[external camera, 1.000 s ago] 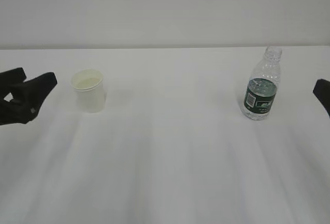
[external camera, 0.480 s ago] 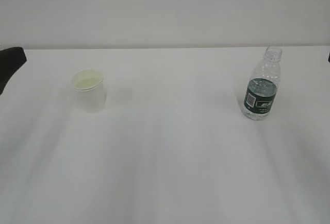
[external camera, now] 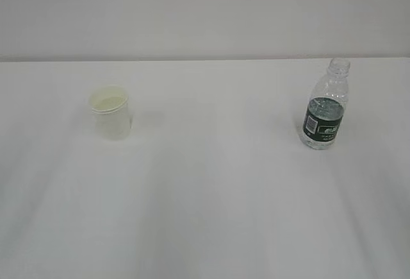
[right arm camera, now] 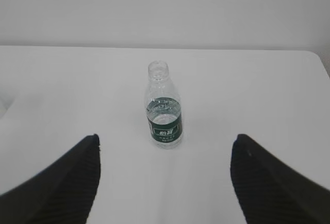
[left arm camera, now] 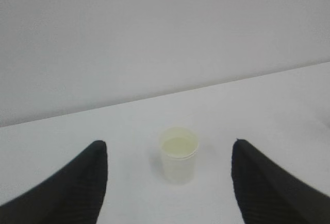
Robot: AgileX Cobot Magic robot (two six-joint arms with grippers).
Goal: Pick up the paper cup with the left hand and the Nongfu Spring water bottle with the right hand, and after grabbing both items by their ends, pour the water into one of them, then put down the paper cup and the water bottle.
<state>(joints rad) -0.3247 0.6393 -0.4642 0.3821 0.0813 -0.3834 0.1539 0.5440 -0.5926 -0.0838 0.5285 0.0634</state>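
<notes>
The cup (external camera: 111, 113) is shown upright on the left of the white bench (external camera: 211, 195), and the uncapped bottle (external camera: 326, 106) upright on the right, well apart from it. Neither is touched. In the wrist views, the left end effector (left arm camera: 167, 183) is seen spread wide and empty, facing the cup; the right end effector (right arm camera: 165, 177) is likewise spread and empty, facing the bottle.
</notes>
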